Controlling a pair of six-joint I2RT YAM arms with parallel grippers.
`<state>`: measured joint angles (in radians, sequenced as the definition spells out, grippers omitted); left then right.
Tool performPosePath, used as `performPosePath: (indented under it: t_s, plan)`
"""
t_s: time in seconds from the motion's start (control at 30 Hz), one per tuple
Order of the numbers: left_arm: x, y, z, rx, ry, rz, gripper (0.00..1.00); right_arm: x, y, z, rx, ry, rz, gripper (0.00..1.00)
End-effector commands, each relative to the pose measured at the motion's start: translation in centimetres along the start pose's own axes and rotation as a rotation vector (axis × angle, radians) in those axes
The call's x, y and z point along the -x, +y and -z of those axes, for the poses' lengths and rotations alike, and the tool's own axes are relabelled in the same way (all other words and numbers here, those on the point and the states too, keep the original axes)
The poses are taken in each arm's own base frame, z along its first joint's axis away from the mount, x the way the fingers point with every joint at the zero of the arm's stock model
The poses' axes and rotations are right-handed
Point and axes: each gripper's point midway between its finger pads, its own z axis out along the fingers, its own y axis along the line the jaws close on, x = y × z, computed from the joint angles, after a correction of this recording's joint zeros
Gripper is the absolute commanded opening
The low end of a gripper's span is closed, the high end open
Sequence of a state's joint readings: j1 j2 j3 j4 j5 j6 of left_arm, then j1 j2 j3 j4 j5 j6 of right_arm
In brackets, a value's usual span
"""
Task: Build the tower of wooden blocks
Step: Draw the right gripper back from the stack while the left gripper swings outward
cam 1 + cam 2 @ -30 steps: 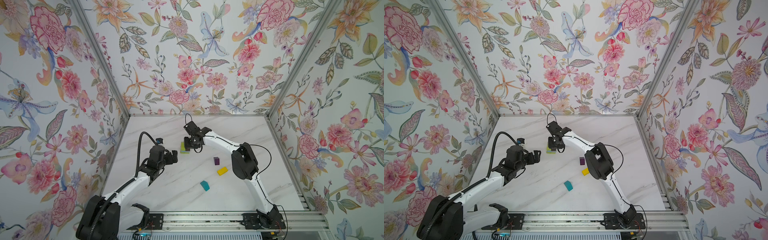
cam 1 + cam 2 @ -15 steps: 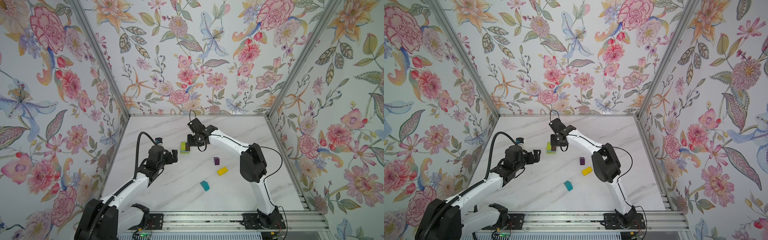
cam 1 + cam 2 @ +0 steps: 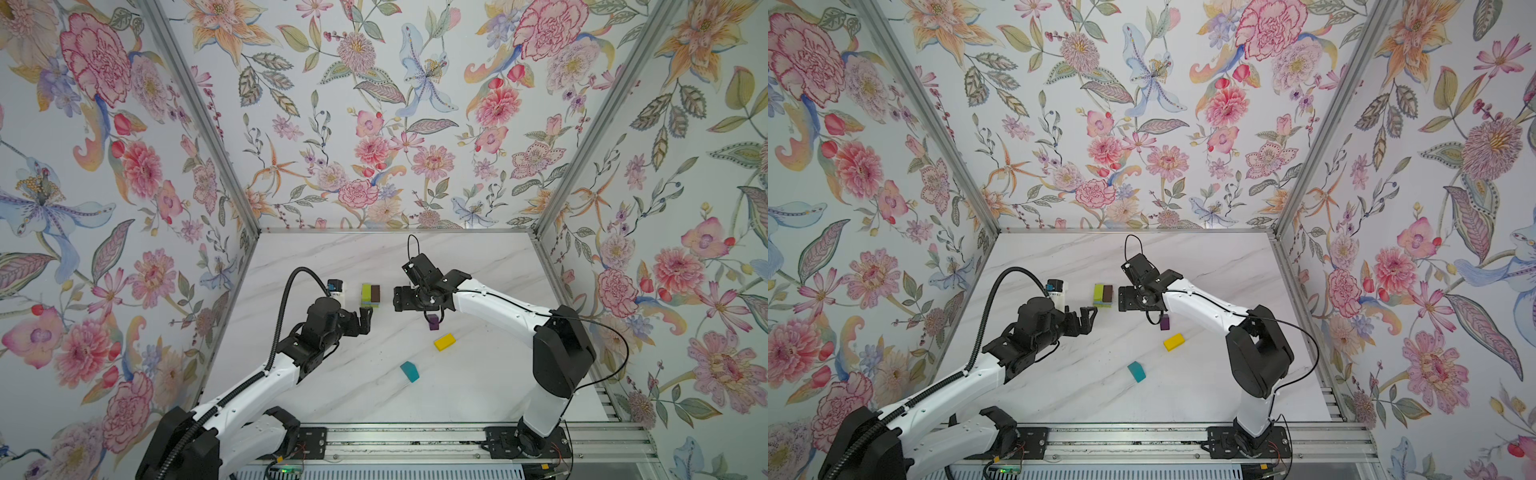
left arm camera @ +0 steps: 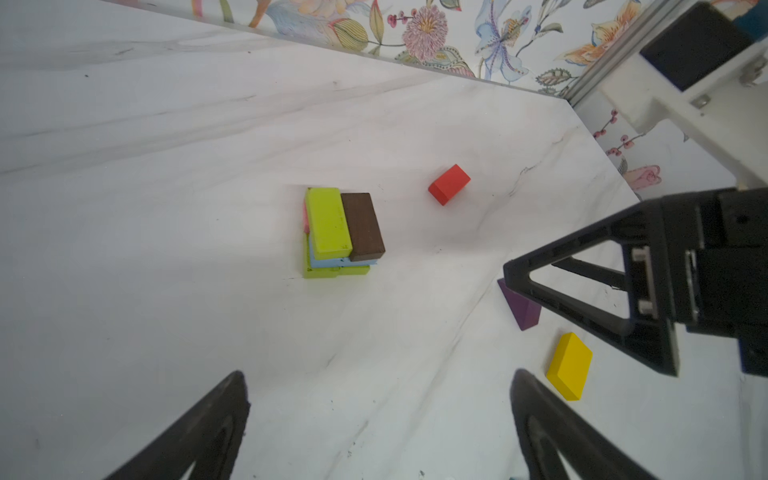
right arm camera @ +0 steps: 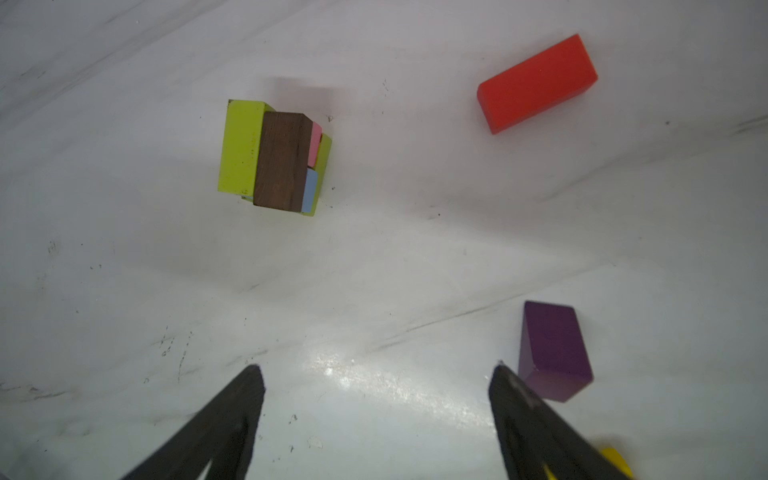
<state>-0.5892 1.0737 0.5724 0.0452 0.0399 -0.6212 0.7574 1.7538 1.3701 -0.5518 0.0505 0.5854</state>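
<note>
The tower [image 3: 370,295] [image 3: 1103,294] stands mid-table with a lime green and a brown block on top, light blue and pink under them, and lime green at the base [image 4: 340,232] [image 5: 274,158]. Loose wood blocks lie around it: red [image 4: 449,184] [image 5: 536,83], purple [image 3: 434,322] [image 5: 552,349], yellow [image 3: 444,341] [image 4: 569,365] and teal [image 3: 409,371] [image 3: 1136,371]. My right gripper [image 3: 400,299] [image 3: 1124,298] [image 5: 376,368] hangs open and empty just right of the tower. The left gripper [image 3: 365,319] [image 3: 1086,318] [image 4: 376,376] is open and empty at the tower's near left.
Flowered walls close in the marble table [image 3: 332,257] on three sides. A metal rail [image 3: 415,440] with both arm bases runs along the front edge. One of the right gripper's fingers [image 4: 602,324] crosses the left wrist view above the purple block.
My right gripper has opened, left the brown block on top of the tower and drawn back to the right. The left arm has moved right, towards the tower, and a little up.
</note>
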Motion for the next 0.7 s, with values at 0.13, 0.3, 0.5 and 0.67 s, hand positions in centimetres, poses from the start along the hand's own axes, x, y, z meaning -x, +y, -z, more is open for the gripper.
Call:
performPosePath:
  t_s: [0.13,0.3,0.5,0.67]
  plan:
    - [1.0,-3.7,0.0,-0.016,-0.021,-0.022,0.99,-1.6,-2.9,4.0,-0.025,-0.088,-0.003,0.99]
    - [0.7,-6.5,-0.2,-0.030,-0.008,-0.053,0.99,-3.3,-4.9,5.7,-0.038,-0.107,-0.010,0.99]
    - [-0.1,-9.5,-0.7,-0.051,0.008,-0.086,0.99,-4.9,-7.0,6.5,-0.035,-0.103,-0.034,0.99]
    - [-0.5,-11.3,-1.1,-0.070,0.012,-0.113,0.99,-5.7,-7.9,7.0,-0.024,-0.101,-0.042,0.99]
